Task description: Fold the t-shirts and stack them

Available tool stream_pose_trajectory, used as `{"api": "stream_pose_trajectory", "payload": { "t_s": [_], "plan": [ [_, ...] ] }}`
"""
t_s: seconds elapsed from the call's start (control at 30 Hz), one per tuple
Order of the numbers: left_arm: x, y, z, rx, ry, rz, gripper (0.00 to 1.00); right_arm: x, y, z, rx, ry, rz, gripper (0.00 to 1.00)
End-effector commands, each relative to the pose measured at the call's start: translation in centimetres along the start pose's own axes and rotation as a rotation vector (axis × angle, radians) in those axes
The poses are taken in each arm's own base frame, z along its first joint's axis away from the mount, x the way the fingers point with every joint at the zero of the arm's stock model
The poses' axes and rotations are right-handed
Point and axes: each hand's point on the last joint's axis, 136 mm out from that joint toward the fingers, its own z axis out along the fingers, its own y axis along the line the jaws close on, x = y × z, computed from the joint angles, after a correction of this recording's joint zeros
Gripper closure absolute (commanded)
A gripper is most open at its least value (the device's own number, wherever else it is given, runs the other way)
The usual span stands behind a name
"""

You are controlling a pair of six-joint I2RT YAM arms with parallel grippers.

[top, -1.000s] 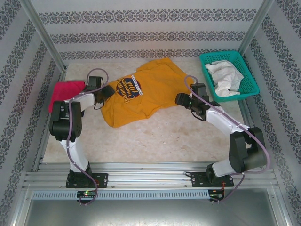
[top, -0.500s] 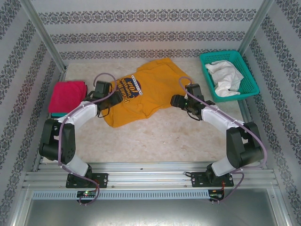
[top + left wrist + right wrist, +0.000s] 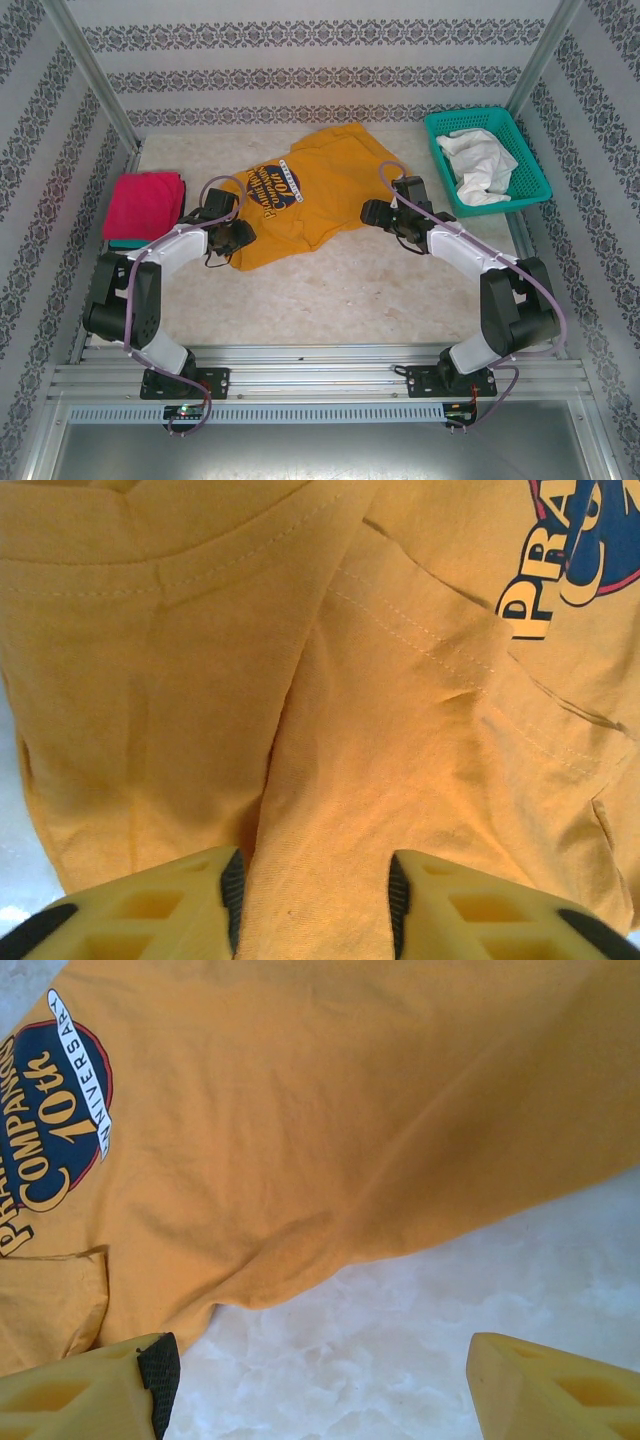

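Reference: we give every position relative to the mustard-orange t-shirt.
Table: pale marbled surface carrying the mustard-orange t-shirt, with bare surface on the near side of it.
Mustard-orange t-shirt: lies flat but rumpled on the table, logo side up, between the two tools. We see a lengthwise fold of its cloth in the left wrist view.
Teal basket: stands beyond the shirt's right-arm edge, toward the far corner, apart from the shirt.
Magenta t-shirt: folded, well apart from the shirt on its left-arm side.
White cloth: crumpled inside the basket.
Teal t-shirt: folded beneath the magenta t-shirt, a narrow strip showing at the near edge.
Logo: dark round print with pale lettering on the shirt's left-arm half.
Left tool: sits on the shirt's near left-arm corner. Its jaws stand part-way apart with the cloth fold between them; we cannot tell whether they clamp it.
Right tool: sits just beside the shirt's right-arm edge. Its jaws are spread wide over bare table, holding nothing.
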Motion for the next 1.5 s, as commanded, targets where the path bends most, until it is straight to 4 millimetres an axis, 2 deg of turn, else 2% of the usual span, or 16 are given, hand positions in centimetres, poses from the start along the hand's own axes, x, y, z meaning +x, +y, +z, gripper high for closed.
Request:
{"api": "stream_pose_trajectory", "payload": {
  "t_s": [0.0,0.2,0.27,0.4,0.47,0.53,0.6,0.7,0.93,1.03,1.1,1.2,1.27,1.33,1.47],
  "plan": [
    [0.1,-0.5,0.3,0.016,0.017,-0.013,0.61,-0.6,0.8,-0.5,-0.017,-0.021,-0.02,0.24],
    [0.6,-0.1,0.7,0.013,0.032,-0.025,0.61,-0.5,0.5,-0.7,-0.012,-0.024,-0.014,0.24],
    [0.7,-0.2,0.8,0.019,0.033,-0.027,0.65,-0.5,0.6,-0.7,-0.016,-0.025,-0.015,0.24],
    [0.9,0.2,1.2,0.004,0.039,-0.031,0.66,-0.5,0.5,-0.6,-0.013,-0.026,-0.011,0.24],
    [1.0,0.4,1.5,-0.004,0.044,-0.033,0.64,-0.6,0.5,-0.7,-0.013,-0.026,-0.013,0.24],
    [1.1,0.5,1.6,-0.006,0.047,-0.036,0.57,-0.6,0.5,-0.7,-0.013,-0.027,-0.014,0.24],
    [1.2,0.5,1.7,-0.006,0.054,-0.038,0.57,-0.5,0.4,-0.7,-0.011,-0.025,-0.016,0.24],
    [1.1,0.3,1.6,0.0,0.054,-0.037,0.67,-0.4,0.2,-0.6,-0.006,-0.023,-0.014,0.24],
    [0.4,-1.1,0.1,0.062,0.025,-0.006,1.0,-0.5,0.2,-0.7,-0.01,-0.028,-0.009,0.24],
    [0.3,-2.0,-0.8,0.109,0.012,0.046,1.0,-0.5,0.2,-0.7,-0.012,-0.029,-0.007,0.24],
    [0.6,-3.3,-1.8,0.182,-0.005,0.128,1.0,-0.5,0.3,-0.8,-0.017,-0.029,-0.008,0.24],
    [2.4,-5.7,-4.0,0.351,-0.027,0.316,1.0,-0.4,0.4,-0.8,-0.019,-0.027,-0.005,0.24],
    [4.2,-6.4,-5.1,0.416,-0.026,0.444,1.0,-0.3,0.4,-0.7,-0.023,-0.026,-0.005,0.24],
    [6.6,-6.0,-5.9,0.412,0.0,0.571,1.0,-0.4,0.5,-0.6,-0.026,-0.024,-0.004,0.24],
    [11.0,-5.1,-7.2,0.451,0.092,0.668,1.0,-0.4,0.9,-0.3,-0.036,-0.019,-0.005,0.24]
  ]
}}
